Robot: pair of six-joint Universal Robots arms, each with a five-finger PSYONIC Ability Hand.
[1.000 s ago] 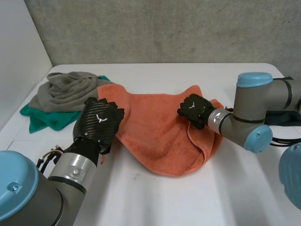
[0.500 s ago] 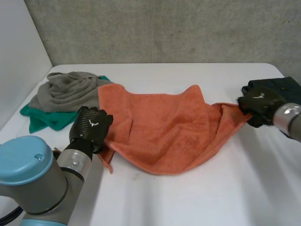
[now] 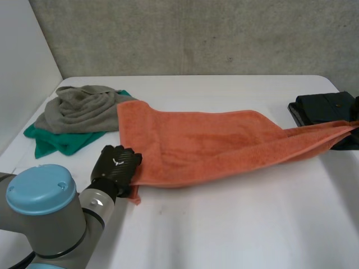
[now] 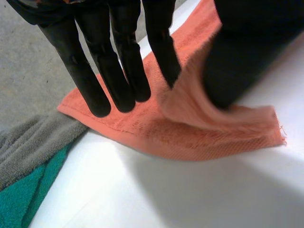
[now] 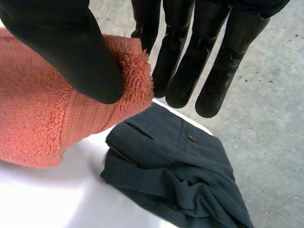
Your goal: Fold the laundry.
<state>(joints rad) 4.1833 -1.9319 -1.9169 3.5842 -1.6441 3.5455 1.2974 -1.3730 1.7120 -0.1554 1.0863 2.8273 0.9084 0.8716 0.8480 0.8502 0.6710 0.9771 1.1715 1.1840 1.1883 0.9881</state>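
Table (image 3: 224,235): fuzzy, perhaps terry towel (image 3: 207,140) pinched: right hand (image 5: 66,47) only.

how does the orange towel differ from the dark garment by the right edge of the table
The fluffy orange terry towel is stretched long across the white table, pinched at one end by the right hand, the left hand partly open at the other; the dark grey woven garment lies in a compact bundle, untouched. The towel's surface is thick and fuzzy; the garment's is smooth, with a small stud. Both are cloth.
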